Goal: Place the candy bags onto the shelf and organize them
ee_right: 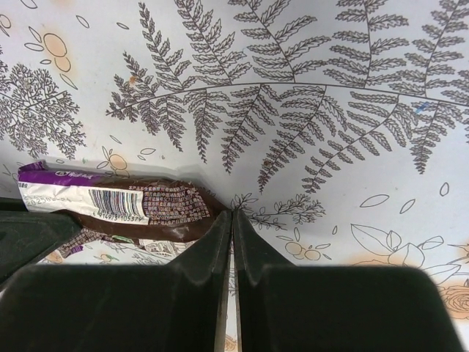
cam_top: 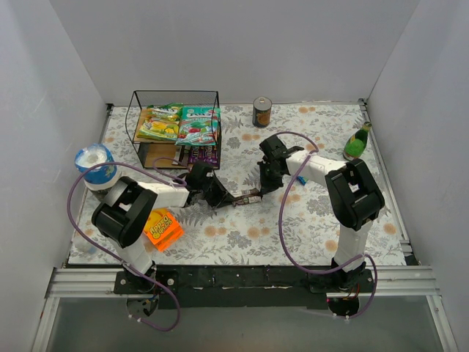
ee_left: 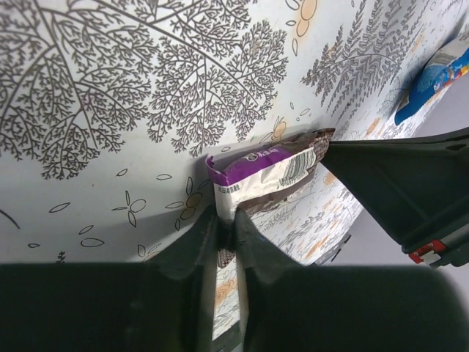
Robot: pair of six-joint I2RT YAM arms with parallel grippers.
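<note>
Left pincer clamps purple packet edge; right pincer closed, touching opposite edge; shelf near.

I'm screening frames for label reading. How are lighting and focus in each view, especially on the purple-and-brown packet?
Top external: soft, even light, faint shadows; the purple-and-brown glossy packet is too small to read. Left wrist: its print fairly sharp, mild sheen; the left fingers dark and blurred. Right wrist: barcode crisp, the right fingers an unlit silhouette.
</note>
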